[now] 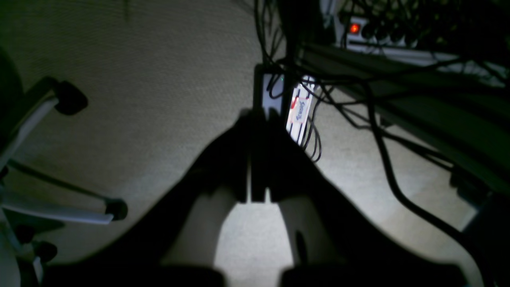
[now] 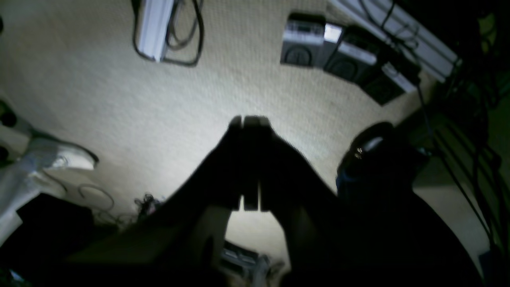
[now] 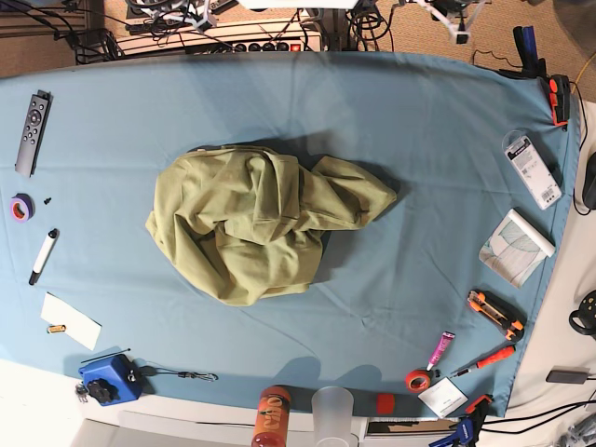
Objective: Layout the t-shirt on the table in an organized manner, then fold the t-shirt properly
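The t-shirt [image 3: 261,233], olive green and unprinted, lay crumpled in a loose heap near the middle of the table [image 3: 419,121], with folds bunched toward its centre and one lobe reaching toward the base view's right. The table carried a smooth light blue cloth. Along its left edge in the base view lay a grey remote control [image 3: 33,132], a roll of purple tape [image 3: 21,207], a white marker [image 3: 43,255] and a white card [image 3: 71,320]; a blue device [image 3: 109,377] sat at the near left corner. Along the right edge lay a clear packet [image 3: 532,168], a white box [image 3: 517,245], an orange utility knife [image 3: 494,314] and a roll of red tape [image 3: 417,379]. An orange bottle [image 3: 272,417] and a clear cup [image 3: 332,410] stood at the near edge. Only part of an arm appeared in the base view, at its top edge. Each wrist camera looked down on beige carpet beyond the table. The left gripper [image 1: 257,119] had its fingers pressed together on nothing, above cables and a power strip [image 1: 378,38]. The right gripper [image 2: 250,121] likewise had its fingers together, empty.
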`<state>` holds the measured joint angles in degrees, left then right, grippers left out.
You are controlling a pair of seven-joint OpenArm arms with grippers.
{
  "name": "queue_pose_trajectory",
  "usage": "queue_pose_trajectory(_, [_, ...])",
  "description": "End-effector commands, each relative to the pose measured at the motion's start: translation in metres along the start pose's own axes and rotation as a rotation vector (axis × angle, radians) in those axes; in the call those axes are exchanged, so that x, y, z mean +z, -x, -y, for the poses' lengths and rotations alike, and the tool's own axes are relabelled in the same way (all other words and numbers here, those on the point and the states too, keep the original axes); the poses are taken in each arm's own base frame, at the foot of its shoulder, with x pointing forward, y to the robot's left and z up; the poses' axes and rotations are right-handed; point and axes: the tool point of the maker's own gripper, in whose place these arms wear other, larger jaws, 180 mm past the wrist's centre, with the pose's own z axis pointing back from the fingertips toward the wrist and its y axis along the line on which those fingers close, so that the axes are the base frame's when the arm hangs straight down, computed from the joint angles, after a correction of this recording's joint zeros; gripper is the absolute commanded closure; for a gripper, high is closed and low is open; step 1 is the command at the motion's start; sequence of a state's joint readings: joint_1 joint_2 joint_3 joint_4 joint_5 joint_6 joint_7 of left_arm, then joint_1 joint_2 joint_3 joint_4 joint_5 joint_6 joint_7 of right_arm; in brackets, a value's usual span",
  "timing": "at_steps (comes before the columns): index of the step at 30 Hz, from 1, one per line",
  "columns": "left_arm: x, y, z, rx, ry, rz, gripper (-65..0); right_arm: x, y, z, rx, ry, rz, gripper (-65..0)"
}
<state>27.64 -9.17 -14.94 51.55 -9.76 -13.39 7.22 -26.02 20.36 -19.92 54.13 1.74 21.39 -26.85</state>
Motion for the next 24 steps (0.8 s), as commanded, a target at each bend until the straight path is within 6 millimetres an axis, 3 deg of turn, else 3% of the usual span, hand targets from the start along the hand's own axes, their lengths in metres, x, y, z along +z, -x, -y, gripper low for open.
queue_pose_trajectory(1, [0.007,-0.001,-0.005,0.002,-0.002,0.018,0.0,0.004,0.006,0.004,0.0,0.015,-0.008,0.0])
queue_pose_trajectory(4, [0.02,-0.001,-0.006,0.003,0.002,0.023,0.0,0.011,0.01,0.006,0.004,0.049,-0.002,0.0])
queue_pose_trajectory(13, [0.06,-0.025,0.005,-0.059,0.031,0.126,0.0,0.036,0.011,-0.001,-0.03,0.09,0.006,0.0])
queue_pose_trajectory(18, [0.085,-0.035,0.024,-0.176,0.145,0.127,0.0,0.065,0.005,0.009,-0.177,0.112,0.083,0.0])
queue_pose_trajectory(24, [0.112,-0.041,0.03,-0.247,0.154,0.134,0.0,0.107,0.007,0.029,-0.3,0.154,0.128,0.0])
